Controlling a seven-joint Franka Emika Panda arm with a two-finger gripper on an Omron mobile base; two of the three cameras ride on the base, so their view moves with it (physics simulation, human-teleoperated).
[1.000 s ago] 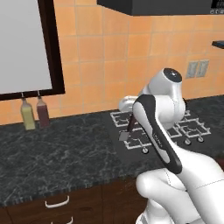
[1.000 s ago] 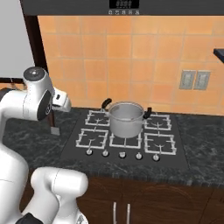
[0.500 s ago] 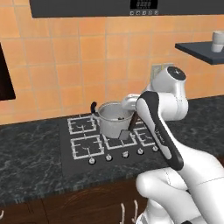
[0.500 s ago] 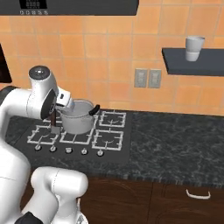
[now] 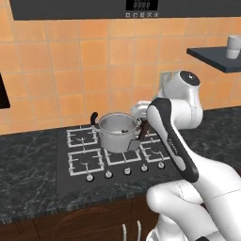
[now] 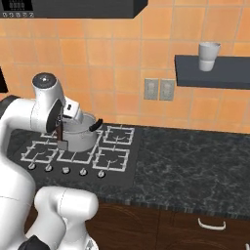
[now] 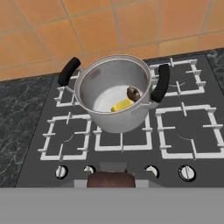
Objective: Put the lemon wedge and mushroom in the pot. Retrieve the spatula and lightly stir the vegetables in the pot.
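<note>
The gripper's fingertips are hidden beside the pot [image 5: 117, 133]; most of the spatula [image 5: 137, 139] handle sits behind the arm.

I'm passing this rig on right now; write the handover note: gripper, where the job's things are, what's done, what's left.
Gripper: shut on the spatula, which hangs blade-down beside the pot, outside its wall.
Pot: on the stove, on the middle burner.
Lemon wedge and mushroom: both on the pot's bottom, close together.
Done: both vegetables in, spatula fetched.
Left: bring the blade over the rim, lower it in, stir lightly.
</note>
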